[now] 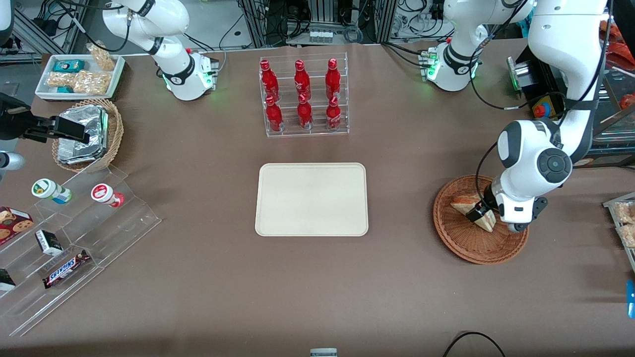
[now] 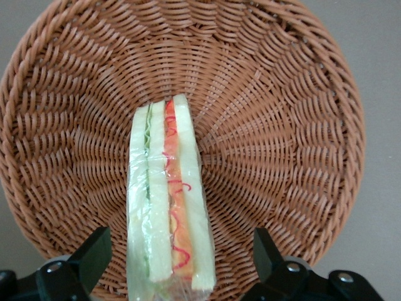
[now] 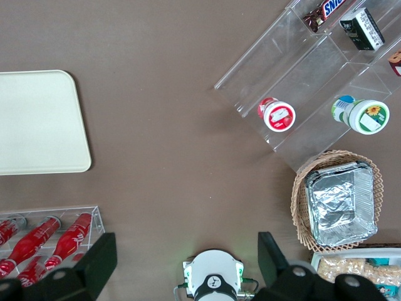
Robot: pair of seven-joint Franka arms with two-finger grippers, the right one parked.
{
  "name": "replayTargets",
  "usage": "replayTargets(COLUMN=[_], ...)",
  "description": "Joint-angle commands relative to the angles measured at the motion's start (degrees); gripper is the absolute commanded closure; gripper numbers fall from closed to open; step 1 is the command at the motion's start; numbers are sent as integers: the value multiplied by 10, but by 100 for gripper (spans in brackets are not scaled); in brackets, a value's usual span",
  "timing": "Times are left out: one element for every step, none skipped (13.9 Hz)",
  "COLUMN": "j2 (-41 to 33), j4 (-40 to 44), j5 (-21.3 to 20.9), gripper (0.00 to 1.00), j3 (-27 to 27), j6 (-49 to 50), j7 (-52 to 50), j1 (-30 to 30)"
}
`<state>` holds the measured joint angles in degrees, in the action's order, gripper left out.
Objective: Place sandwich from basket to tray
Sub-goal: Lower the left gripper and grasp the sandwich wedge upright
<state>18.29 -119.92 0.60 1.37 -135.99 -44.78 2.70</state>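
Observation:
The sandwich [image 1: 464, 203] is a pale bread wedge in clear film, with orange and green filling along its cut edge [image 2: 169, 200]. It lies in the reddish-brown wicker basket [image 1: 471, 250], toward the working arm's end of the table. My gripper [image 1: 481, 213] is over the basket [image 2: 282, 125] and stands open. Its black fingers [image 2: 94, 254] straddle the sandwich with a gap on each side. In the front view one finger covers the sandwich's middle. The cream tray [image 1: 311, 199] lies bare at the table's centre, toward the parked arm from the basket.
A clear rack of red bottles [image 1: 303, 96] stands farther from the front camera than the tray. Toward the parked arm's end are a tan basket of foil packets [image 1: 87, 134], a white snack tray [image 1: 79, 74] and a stepped acrylic shelf [image 1: 69, 233] of snacks.

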Motion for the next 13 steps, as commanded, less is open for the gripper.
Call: replayTargets(j2=[5, 12, 14, 15, 15, 14, 13, 11, 7, 1, -7, -24, -41], j4=[-22, -20, -19, -19, -19, -19, -18, -16, -16, -15, -14, -12, -12], j5=[-3, -4, -4, -3, -4, -4, -4, -4, -4, -5, -5, -7, -9], gripper=[1, 8, 19, 38, 56, 69, 76, 78, 80, 80, 81, 83, 83], j3=[0, 0, 0, 0, 0, 0, 0, 0, 1, 1, 1, 3, 5], j6=[-45, -46, -46, -46, -46, -46, -46, -46, -46, -46, -46, -43, -40], j7=[-30, -50, -61, -62, -62, -62, -61, -61, -59, -56, -55, -50, -38], j1=[0, 0, 0, 0, 0, 0, 0, 0, 0, 2, 5, 8, 11])
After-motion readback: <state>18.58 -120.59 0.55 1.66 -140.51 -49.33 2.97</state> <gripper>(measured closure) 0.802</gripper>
